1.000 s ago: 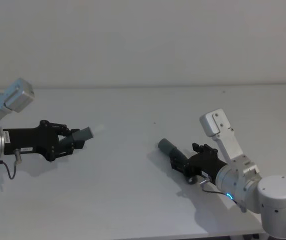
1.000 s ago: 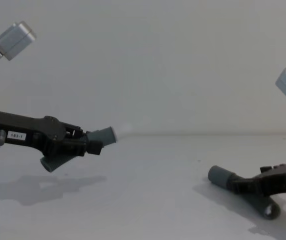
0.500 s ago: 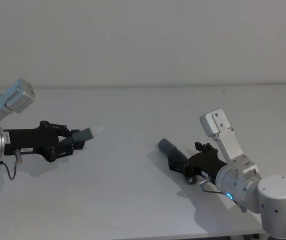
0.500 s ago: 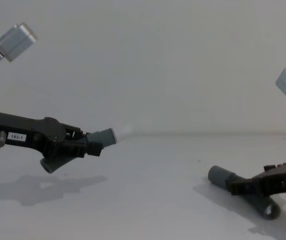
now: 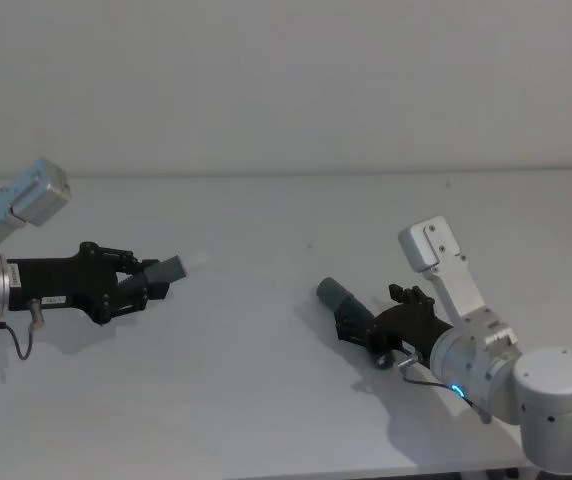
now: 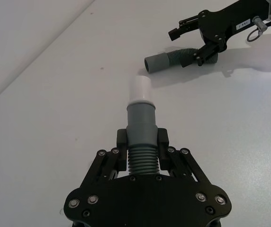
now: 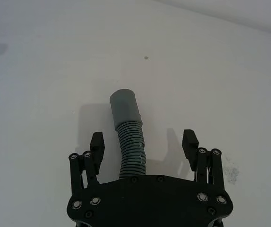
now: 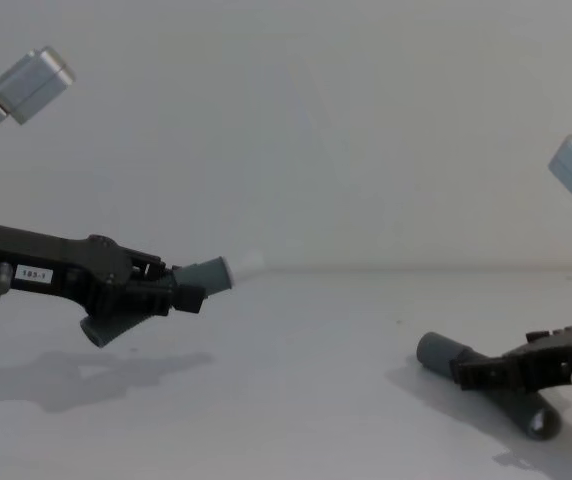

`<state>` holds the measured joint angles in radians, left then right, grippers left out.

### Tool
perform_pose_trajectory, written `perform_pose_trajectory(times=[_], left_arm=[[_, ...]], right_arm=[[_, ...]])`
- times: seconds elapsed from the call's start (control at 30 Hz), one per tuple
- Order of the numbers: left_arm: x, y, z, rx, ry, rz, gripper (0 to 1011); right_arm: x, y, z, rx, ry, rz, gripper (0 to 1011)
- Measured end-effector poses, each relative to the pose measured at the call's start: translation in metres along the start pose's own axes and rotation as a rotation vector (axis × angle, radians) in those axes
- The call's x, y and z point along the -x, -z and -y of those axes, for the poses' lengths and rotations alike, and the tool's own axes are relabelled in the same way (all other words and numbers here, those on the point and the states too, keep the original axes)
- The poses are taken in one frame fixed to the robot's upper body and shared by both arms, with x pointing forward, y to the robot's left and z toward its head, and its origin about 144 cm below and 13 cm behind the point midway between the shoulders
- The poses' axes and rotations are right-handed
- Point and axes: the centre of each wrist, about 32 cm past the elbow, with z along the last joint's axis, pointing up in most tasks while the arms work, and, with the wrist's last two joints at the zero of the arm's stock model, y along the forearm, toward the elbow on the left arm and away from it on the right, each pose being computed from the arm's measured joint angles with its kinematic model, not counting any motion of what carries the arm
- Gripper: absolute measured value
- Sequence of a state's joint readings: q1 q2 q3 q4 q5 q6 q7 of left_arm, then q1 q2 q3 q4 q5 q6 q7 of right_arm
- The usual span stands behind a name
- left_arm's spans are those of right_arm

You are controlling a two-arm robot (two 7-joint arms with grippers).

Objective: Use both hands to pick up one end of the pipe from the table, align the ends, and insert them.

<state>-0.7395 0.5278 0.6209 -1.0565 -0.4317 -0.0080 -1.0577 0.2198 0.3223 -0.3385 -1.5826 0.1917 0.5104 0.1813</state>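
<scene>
On the left, the left gripper (image 5: 151, 285) hangs clear above the table (image 5: 246, 400), its fingers pinching the slim hose piece (image 6: 141, 125) by the ribs, with the white tip (image 6: 140, 88) pointing toward the middle. Well apart on the right, the right gripper (image 7: 142, 142) sits low with its fingers spread, one on each side of the thick hose piece (image 7: 125, 111), which lies on the table with its cuff (image 5: 334, 293) aimed left. The fingers appear not to touch it, though the rear of that piece is hidden under the gripper body. The likeliest trouble is the curved piece rolling or swinging as the fingers close on its springy ribs, leaving the cuff aimed off line. The slim piece, also held by its ribs, could bend or pivot when pushed in. Nothing lies between the two pieces; the table bears only faint specks.
</scene>
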Motion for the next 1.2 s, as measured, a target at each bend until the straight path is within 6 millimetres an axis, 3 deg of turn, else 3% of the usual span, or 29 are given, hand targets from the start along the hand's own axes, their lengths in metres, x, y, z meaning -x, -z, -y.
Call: perform_pose_trajectory(times=[1.0, 1.2], left_arm=[[0.0002, 0.0002, 0.0001, -0.001, 0.000, 0.000, 329], [0.0001, 0.0002, 0.0001, -0.001, 0.000, 0.000, 329]], right_arm=[[-0.0065, -0.0060, -0.0037, 0.078, -0.022, 0.011, 1000], [-0.0071, -0.0063, -0.0037, 0.086, -0.030, 0.020, 881]])
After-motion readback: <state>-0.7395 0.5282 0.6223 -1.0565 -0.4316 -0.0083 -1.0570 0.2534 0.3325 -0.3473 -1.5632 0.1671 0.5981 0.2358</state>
